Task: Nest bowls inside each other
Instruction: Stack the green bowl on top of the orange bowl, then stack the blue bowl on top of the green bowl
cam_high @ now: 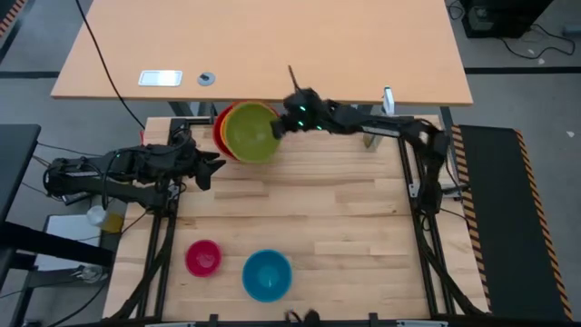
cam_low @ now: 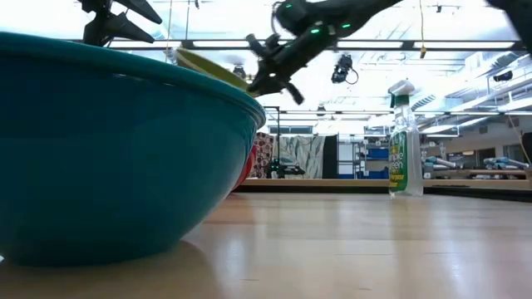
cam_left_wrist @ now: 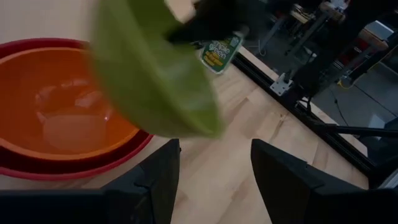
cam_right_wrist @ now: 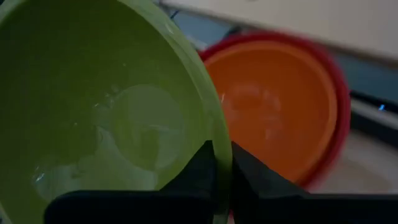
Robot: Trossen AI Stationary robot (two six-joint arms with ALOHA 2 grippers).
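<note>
The green bowl [cam_high: 250, 133] hangs tilted above the orange bowl [cam_right_wrist: 273, 102], which sits nested in the red bowl [cam_right_wrist: 333, 134] at the table's far left. My right gripper [cam_high: 279, 126] is shut on the green bowl, reaching in from the right. My left gripper [cam_high: 216, 167] stands open just left of the stack, its fingers [cam_left_wrist: 155, 180] holding nothing. The pink bowl [cam_high: 203, 258] and the blue bowl [cam_high: 267, 274] rest on their bases near the front edge. The blue bowl [cam_low: 108, 149] fills the low view's left. My right gripper pinches the green bowl's rim [cam_right_wrist: 217, 134] on the side toward the table's right, one finger [cam_right_wrist: 200, 167] inside the bowl and one [cam_right_wrist: 252, 173] outside. The fingers come from the table's right, slanting down. The bowl is lifted clear and tilted over the orange bowl.
A spray bottle [cam_low: 403, 141] stands at the table's far right. A light wooden desk [cam_high: 263, 45] lies beyond the far edge. Bare table [cam_high: 309, 209] stretches across the middle and right.
</note>
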